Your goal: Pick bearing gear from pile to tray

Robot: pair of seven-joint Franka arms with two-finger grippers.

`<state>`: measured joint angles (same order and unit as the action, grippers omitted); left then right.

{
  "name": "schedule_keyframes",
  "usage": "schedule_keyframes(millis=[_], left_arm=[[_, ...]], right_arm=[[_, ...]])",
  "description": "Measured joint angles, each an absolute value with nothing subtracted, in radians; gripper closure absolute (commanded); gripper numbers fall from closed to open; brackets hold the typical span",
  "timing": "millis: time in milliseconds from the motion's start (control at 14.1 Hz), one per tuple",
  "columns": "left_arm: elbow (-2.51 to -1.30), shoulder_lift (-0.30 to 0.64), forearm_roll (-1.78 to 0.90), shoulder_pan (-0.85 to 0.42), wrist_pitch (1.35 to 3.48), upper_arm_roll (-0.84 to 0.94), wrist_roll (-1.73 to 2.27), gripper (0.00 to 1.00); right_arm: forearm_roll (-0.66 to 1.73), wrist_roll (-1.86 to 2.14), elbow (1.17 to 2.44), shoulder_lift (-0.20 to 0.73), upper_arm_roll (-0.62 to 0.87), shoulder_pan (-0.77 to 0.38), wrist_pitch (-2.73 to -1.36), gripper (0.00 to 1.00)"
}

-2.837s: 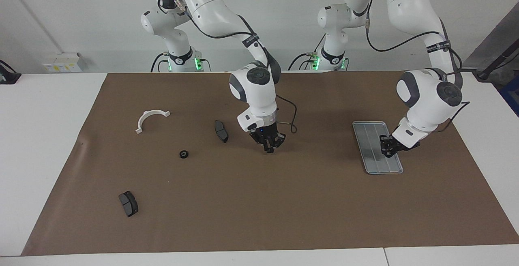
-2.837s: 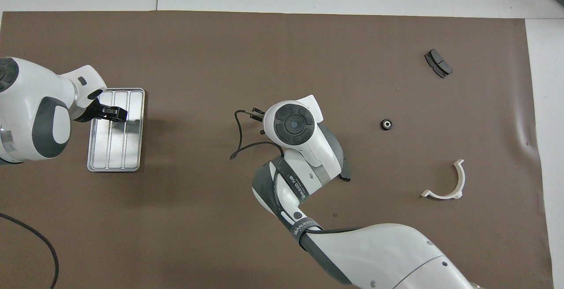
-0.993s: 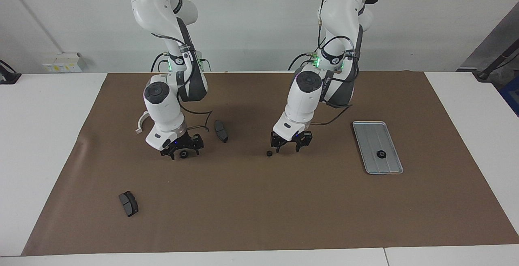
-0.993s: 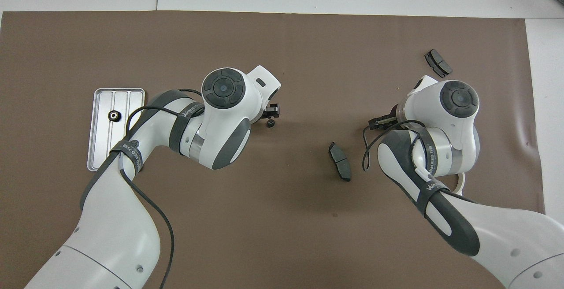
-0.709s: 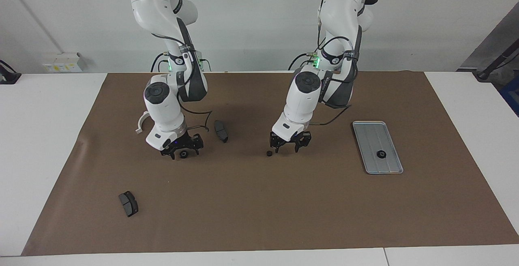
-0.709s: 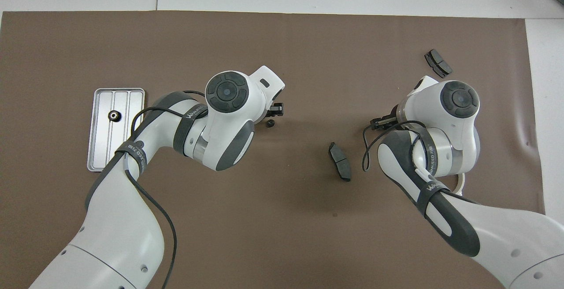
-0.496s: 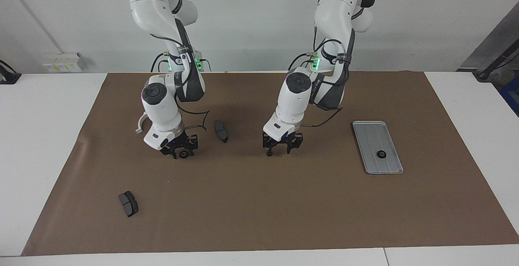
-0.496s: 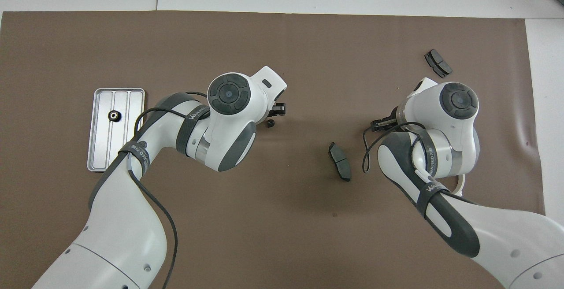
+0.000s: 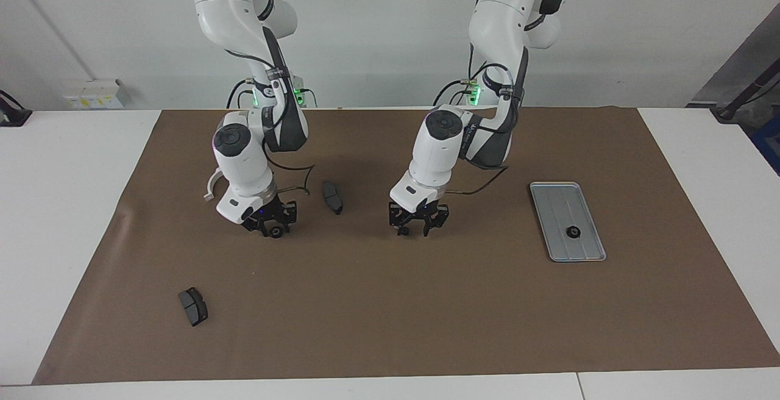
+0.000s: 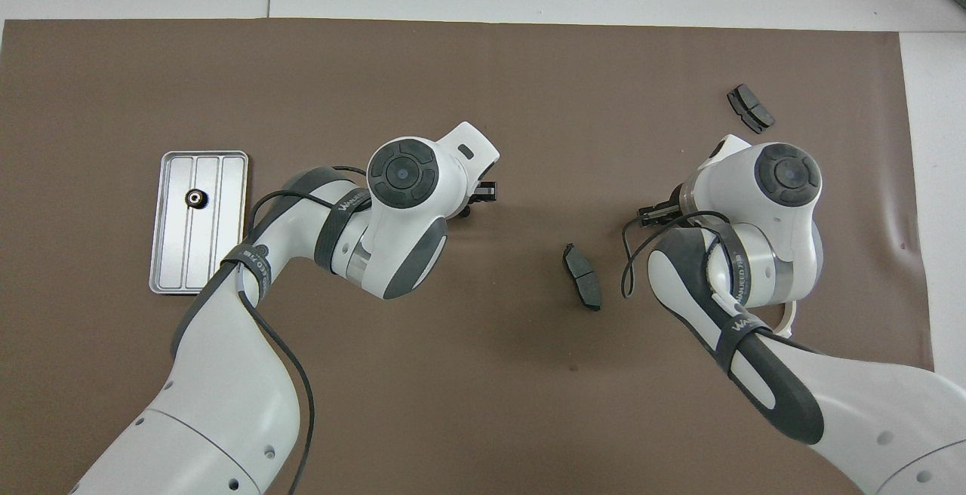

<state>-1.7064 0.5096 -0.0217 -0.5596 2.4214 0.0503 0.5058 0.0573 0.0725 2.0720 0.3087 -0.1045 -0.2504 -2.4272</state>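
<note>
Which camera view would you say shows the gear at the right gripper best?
The facing view: the gear sits on the mat at the tips of the right gripper, partly visible. In the overhead view the right arm's wrist covers the gear completely.

one gear point(image 9: 572, 232) lies in the tray point(image 9: 590, 252), far from the left arm's end.

White bracket point(image 9: 210, 185) mostly hidden by arm.
</note>
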Motion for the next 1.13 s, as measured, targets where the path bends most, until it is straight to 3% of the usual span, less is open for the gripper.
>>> schedule_keyframes(millis=[142,284,426,1135], left_arm=[[-1.708,0.511,-0.022,-0.557,2.430,0.046,0.501,0.36],[-1.708,0.513,-0.022,-0.548,2.437,0.039,0.501,0.36],[-1.705,0.515,-0.028,-0.525,2.440,0.039,0.499,0.36],[-1.607,0.585,-0.060,-0.559,2.337,0.055,0.511,0.37]], right_arm=[[0.057,0.073,2.072,0.309,-0.104,-0.250,-2.427,0.45],[0.057,0.073,2.072,0.308,-0.104,-0.250,-2.427,0.67],[0.057,0.073,2.072,0.305,-0.105,-0.250,-2.427,1.00],[0.060,0.055,2.074,0.303,-0.103,-0.255,-2.427,1.00]])
